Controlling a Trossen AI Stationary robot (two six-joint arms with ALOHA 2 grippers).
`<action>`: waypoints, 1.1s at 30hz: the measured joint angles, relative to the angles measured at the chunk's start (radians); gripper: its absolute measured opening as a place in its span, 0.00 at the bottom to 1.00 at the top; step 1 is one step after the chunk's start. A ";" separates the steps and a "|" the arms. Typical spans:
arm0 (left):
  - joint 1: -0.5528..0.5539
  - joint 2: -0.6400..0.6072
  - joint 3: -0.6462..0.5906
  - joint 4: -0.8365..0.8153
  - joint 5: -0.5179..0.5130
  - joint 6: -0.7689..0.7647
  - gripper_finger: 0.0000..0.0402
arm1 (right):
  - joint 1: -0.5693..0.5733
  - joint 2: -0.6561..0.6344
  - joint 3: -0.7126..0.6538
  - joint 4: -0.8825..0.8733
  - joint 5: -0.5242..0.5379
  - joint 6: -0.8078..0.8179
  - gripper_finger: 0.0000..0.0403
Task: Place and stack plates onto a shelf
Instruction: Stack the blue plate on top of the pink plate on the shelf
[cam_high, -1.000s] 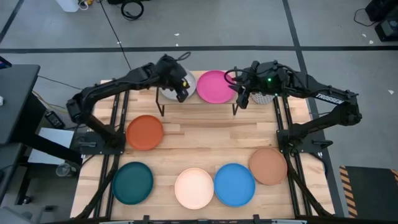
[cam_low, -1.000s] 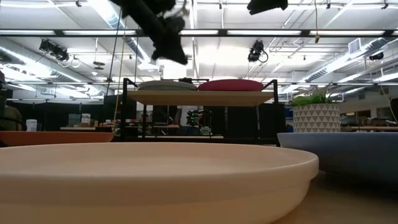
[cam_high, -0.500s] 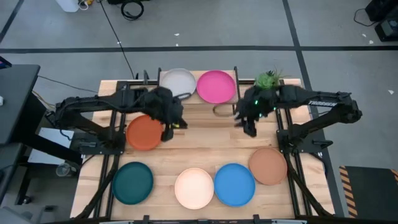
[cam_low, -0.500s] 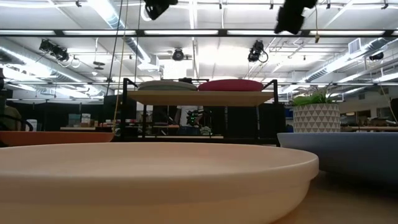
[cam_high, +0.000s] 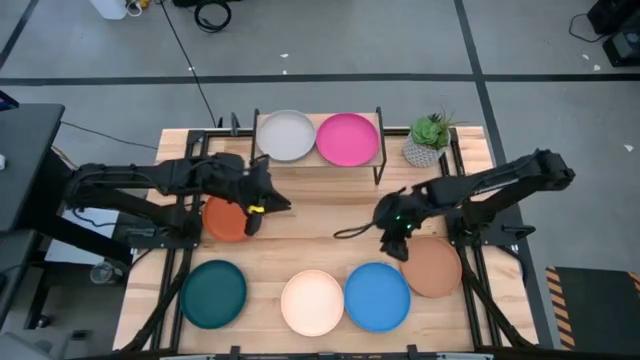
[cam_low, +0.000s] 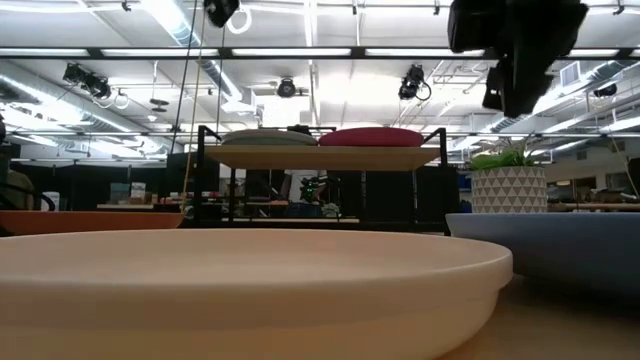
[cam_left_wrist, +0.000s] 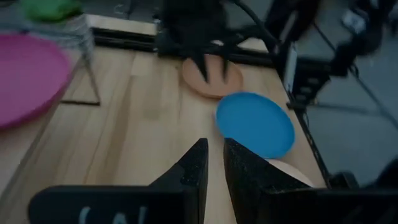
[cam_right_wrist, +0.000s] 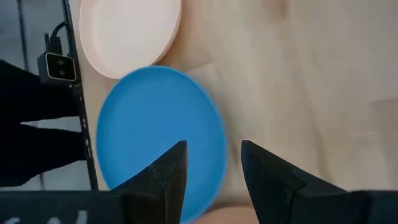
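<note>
The shelf (cam_high: 318, 166) stands at the table's far edge, with the grey plate (cam_high: 287, 135) and the magenta plate (cam_high: 347, 138) lying side by side on its top. On the table lie the orange plate (cam_high: 224, 222), dark teal plate (cam_high: 213, 293), cream plate (cam_high: 312, 302), bright blue plate (cam_high: 377, 297) and tan-brown plate (cam_high: 432, 267). My left gripper (cam_high: 252, 220) hovers over the orange plate's right edge, open by a narrow gap (cam_left_wrist: 214, 152). My right gripper (cam_high: 398, 243) hovers open beside the tan-brown plate's left edge (cam_right_wrist: 211, 155).
A potted plant (cam_high: 430, 140) stands right of the shelf at the far right corner. Bare wood (cam_high: 330, 215) lies between the shelf and the near row of plates. In the low view the cream plate (cam_low: 250, 280) fills the foreground.
Both grippers have drawn back from the shelf toward the near edge, the left one to the orange plate, the right one to the tan-brown plate. The grey and magenta plates have stayed on the shelf top.
</note>
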 joint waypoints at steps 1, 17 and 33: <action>0.006 -0.023 -0.029 0.028 -0.007 -0.019 0.14 | 0.008 0.018 -0.004 0.014 -0.013 0.008 0.39; 0.012 -0.245 -0.219 0.094 -0.151 -0.186 0.14 | 0.051 0.310 -0.008 0.115 -0.100 -0.041 0.56; 0.012 -0.242 -0.219 0.059 -0.151 -0.184 0.14 | 0.101 0.420 -0.008 0.132 -0.009 -0.103 0.33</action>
